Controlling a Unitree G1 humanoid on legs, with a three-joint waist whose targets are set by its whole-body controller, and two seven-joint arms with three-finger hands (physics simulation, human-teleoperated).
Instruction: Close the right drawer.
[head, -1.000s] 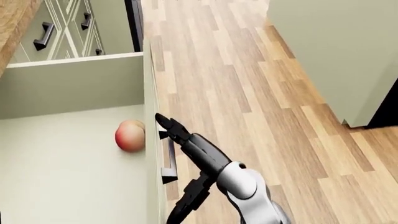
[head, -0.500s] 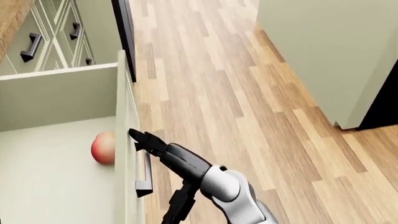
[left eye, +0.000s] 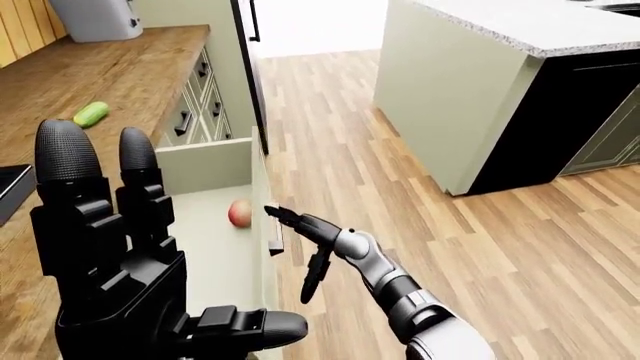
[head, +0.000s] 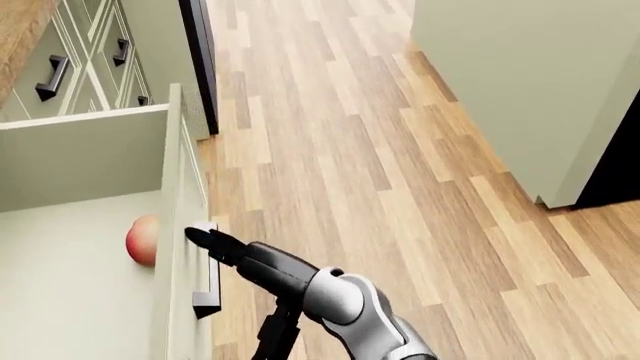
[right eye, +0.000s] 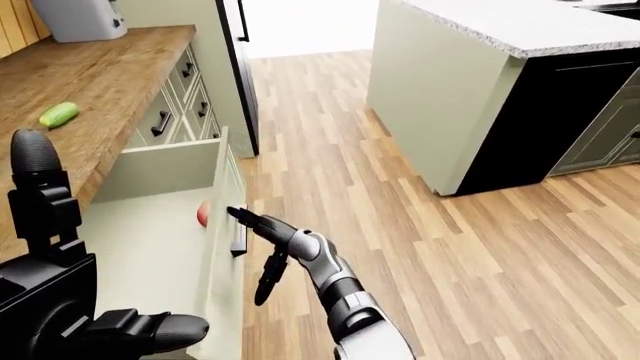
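The right drawer (head: 176, 172) is pale green and stands pulled out from the cabinet at the left of the head view. A reddish round fruit (head: 142, 240) lies inside it, against the drawer front. My right hand (head: 203, 240) is open, its fingers stretched out flat against the drawer front by the black handle (head: 207, 281). My left hand (left eye: 150, 225) is raised close to the camera at the lower left of the left-eye view, open and empty.
A wooden counter (left eye: 100, 75) runs above the drawers, with a green vegetable (left eye: 90, 114) and a grey appliance (left eye: 95, 19) on it. Closed drawers (head: 60, 64) lie beyond the open one. A pale green island (left eye: 450, 97) stands to the right across the wood floor (head: 340, 150).
The view shifted at first. Since then the drawer front has slid left, into the cabinet, with my right hand pressed on it. The fruit moved with it.
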